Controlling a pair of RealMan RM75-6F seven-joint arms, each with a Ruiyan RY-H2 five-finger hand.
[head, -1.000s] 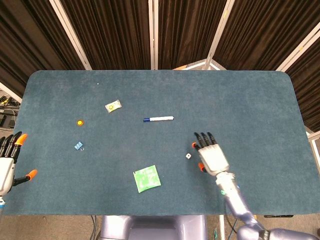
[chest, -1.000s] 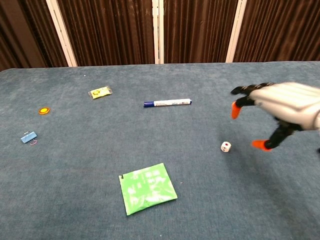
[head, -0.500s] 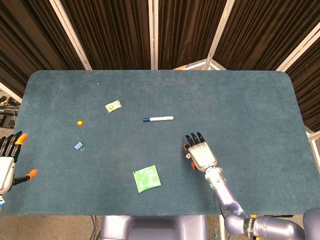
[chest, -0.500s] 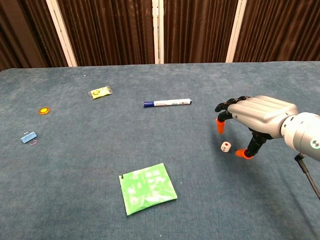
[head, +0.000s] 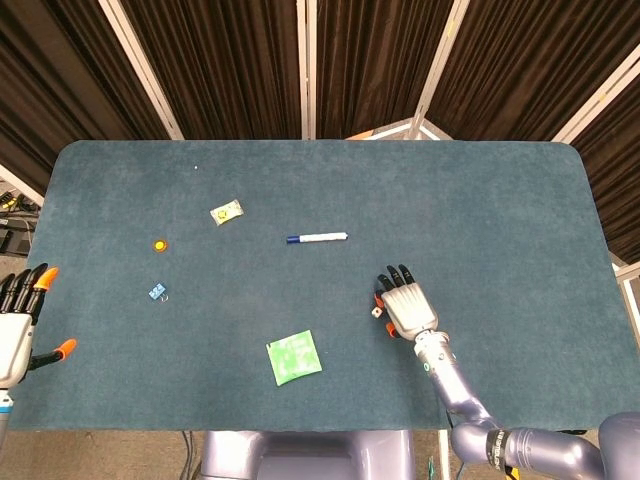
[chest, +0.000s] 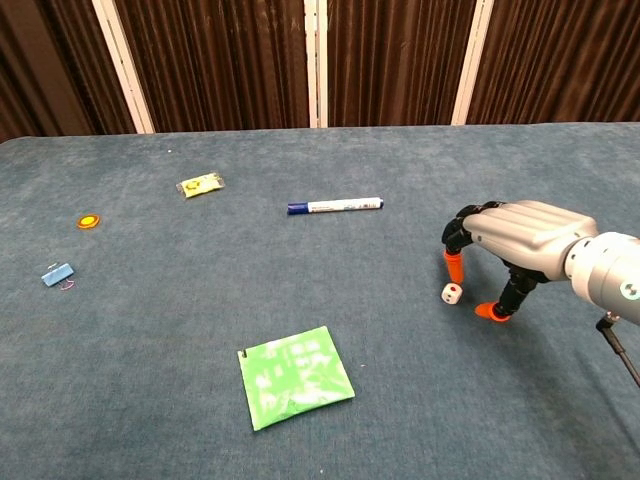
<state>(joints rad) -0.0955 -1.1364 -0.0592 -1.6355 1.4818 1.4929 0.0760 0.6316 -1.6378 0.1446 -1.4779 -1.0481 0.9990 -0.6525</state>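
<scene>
— What is lying nearest to you on the table (chest: 560, 400)?

— The green packet (chest: 295, 377) is lying flat at the near edge, well to the left of my right hand (chest: 515, 237).

— And what is that hand doing?

— It is hovering palm-down over the small white die (chest: 452, 293). My fingers are arching down with their orange tips (chest: 455, 266) standing apart, one just behind the die and the thumb tip just to its right. I am not gripping the die; it is sitting on the cloth between those tips, and I cannot tell whether either one is touching it.

— Where is your left hand?

— My left hand (head: 18, 322) is showing only at the left border of the head view, off the table's corner, fingers spread and holding nothing.

— What is lying farther out?

— A blue clip (chest: 58, 274) and an orange disc (chest: 89, 221) are lying at the left. Beyond my right hand a blue-capped white marker (chest: 335, 206) is lying crosswise, and a yellow packet (chest: 201, 184) is sitting farther back left.
</scene>
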